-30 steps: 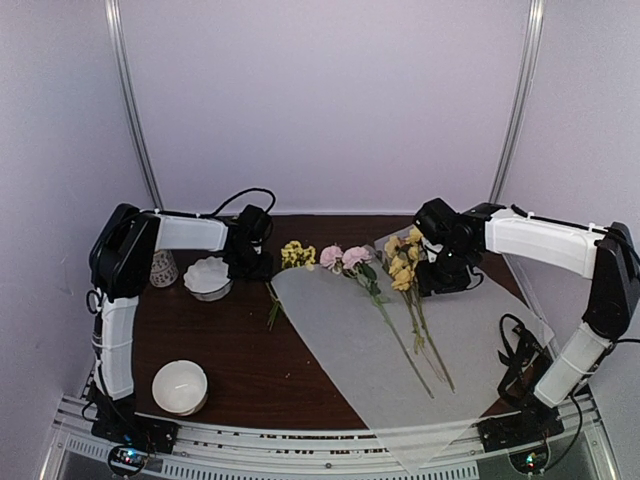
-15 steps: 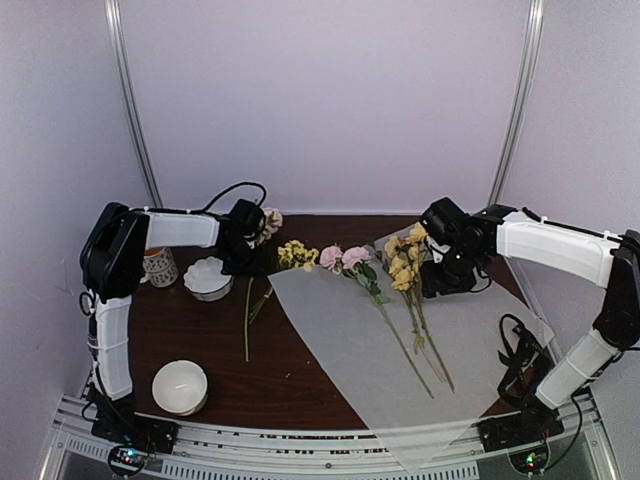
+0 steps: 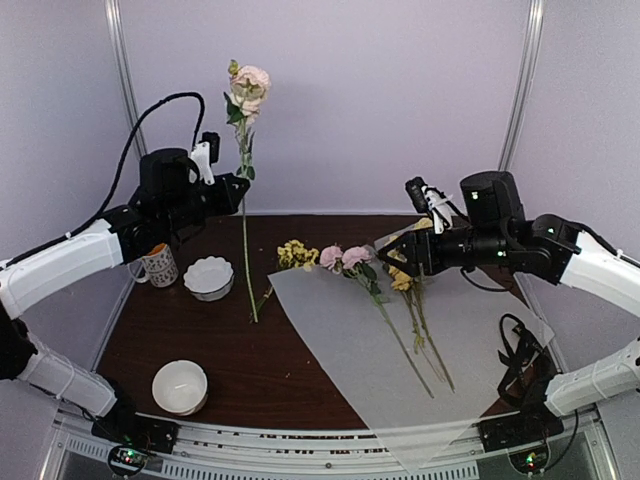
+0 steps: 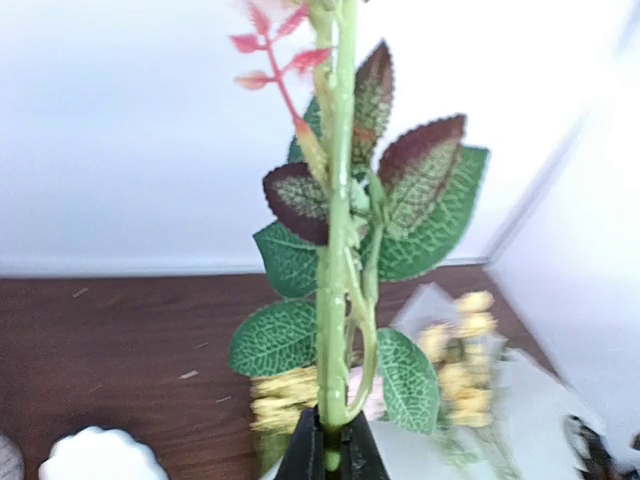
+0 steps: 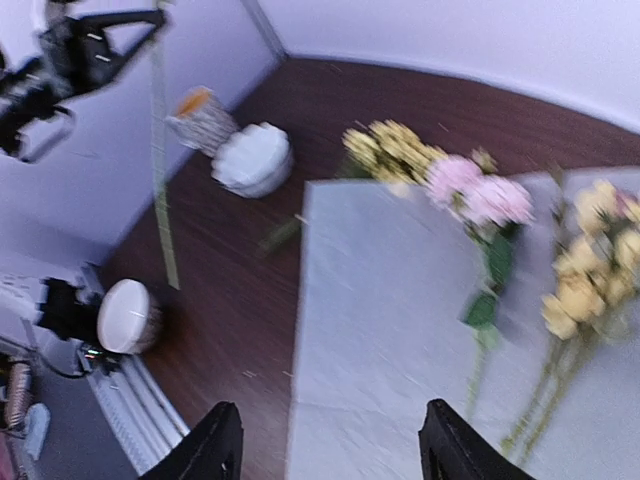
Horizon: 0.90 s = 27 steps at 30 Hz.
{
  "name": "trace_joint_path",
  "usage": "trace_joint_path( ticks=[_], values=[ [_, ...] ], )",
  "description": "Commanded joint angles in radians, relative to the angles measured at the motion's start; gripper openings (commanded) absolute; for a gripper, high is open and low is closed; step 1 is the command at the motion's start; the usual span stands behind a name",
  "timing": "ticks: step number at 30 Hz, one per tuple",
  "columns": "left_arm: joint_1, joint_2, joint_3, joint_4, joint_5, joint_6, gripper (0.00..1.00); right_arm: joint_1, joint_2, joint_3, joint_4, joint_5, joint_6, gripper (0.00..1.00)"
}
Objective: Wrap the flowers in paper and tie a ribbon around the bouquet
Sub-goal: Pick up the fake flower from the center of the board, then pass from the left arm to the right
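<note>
One pink flower (image 3: 250,80), leafy, green-stemmed, upright, clamped in left claw (image 4: 325,455); right claw (image 5: 330,445) wide, empty.

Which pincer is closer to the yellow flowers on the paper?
Right. The right pincer hovers high above the yellow flowers; the left pincer is far off, holding a pink flower high.

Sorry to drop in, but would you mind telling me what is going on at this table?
The robot is gathering flowers to wrap. Its left hand is shut on the stem of a pink flower, holding it upright in the air above the left side of the table. The right hand hangs open above the yellow flowers, which lie with two pink blooms on the flat white paper. Nothing is wrapped or tied yet.
</note>
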<state>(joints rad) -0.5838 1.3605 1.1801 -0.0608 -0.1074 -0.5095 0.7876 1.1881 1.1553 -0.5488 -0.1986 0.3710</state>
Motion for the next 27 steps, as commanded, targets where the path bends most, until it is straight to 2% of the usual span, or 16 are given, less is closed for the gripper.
trace_joint_path(
  ticks=[1,4,7,10,14,18,20,21,25,27],
  values=[
    [-0.158,-0.063,-0.069,0.297,0.194,0.034,0.00,0.077,-0.039,-0.044,0.482,-0.194,0.014,0.63],
    [-0.238,-0.071,-0.045,0.425,0.371,0.024,0.00,0.101,0.009,-0.017,0.595,-0.198,0.048,0.63],
    [-0.299,-0.071,-0.034,0.522,0.438,0.022,0.00,0.134,0.074,0.029,0.638,-0.180,0.053,0.67],
    [-0.338,-0.051,-0.033,0.589,0.453,0.001,0.00,0.157,0.137,0.062,0.649,-0.183,0.034,0.72],
    [-0.353,-0.004,-0.027,0.634,0.476,-0.042,0.00,0.161,0.189,0.064,0.699,-0.245,0.060,0.73],
    [-0.355,0.015,-0.036,0.633,0.455,-0.050,0.00,0.168,0.187,0.057,0.717,-0.273,0.057,0.67],
    [-0.355,0.020,-0.035,0.623,0.449,-0.042,0.00,0.168,0.181,0.048,0.712,-0.262,0.055,0.53],
    [-0.355,0.023,-0.030,0.616,0.449,-0.036,0.00,0.167,0.178,0.045,0.705,-0.262,0.054,0.50],
    [-0.356,0.021,-0.034,0.615,0.448,-0.015,0.00,0.167,0.154,0.028,0.675,-0.248,0.039,0.54],
    [-0.357,0.011,-0.038,0.612,0.448,-0.004,0.00,0.165,0.126,0.026,0.608,-0.177,0.009,0.56]
  ],
)
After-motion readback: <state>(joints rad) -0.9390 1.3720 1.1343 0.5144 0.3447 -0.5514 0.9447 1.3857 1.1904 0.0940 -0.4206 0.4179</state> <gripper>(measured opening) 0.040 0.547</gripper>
